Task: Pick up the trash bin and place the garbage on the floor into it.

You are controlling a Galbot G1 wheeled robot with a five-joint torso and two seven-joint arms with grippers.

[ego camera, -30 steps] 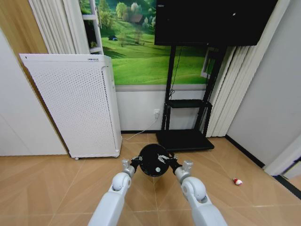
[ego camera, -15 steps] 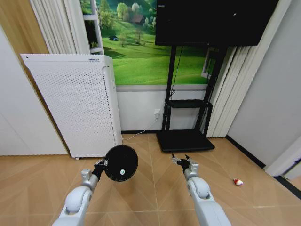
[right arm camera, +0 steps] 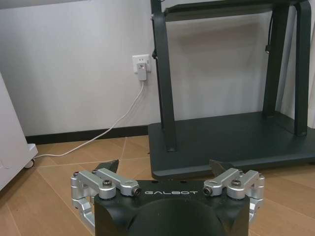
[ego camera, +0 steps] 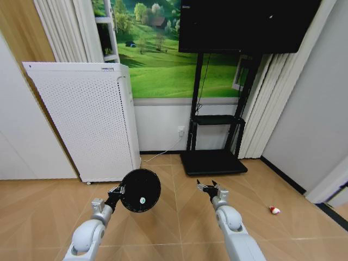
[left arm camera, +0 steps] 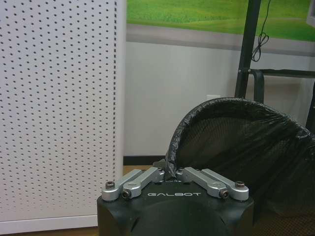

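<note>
bin held by left gripper, right gripper empty

the left gripper [ego camera: 117,191] is clamped on the rim of the bin [ego camera: 140,190]. in the head view the bin is held off the floor [ego camera: 49,212], tipped so that its open mouth faces up to the camera, with a small pale sticker inside. it hangs in front of the lower right corner of the white appliance [ego camera: 87,119], left of the tv stand [ego camera: 213,160].

in the left wrist view the left gripper [left arm camera: 172,173] has its fingers [left arm camera: 139,180] drawn together on the bin [left arm camera: 241,157] edge, which is covered by a black liner. the perforated side of the appliance [left arm camera: 59,108] stands close beside it.

the right gripper [ego camera: 207,186] is raised over the floor in front of the stand base, well apart from the bin. its jaws are spread wide with nothing between them. in the right wrist view the right gripper [right arm camera: 164,168] points at the stand [right arm camera: 231,140] base, with a wall socket [right arm camera: 141,65] and a white cable running down to the floor [right arm camera: 88,157].

one red-and-white scrap [ego camera: 275,209] lies on the floor to the robot's right, near the grey wall and well apart from both grippers
</note>
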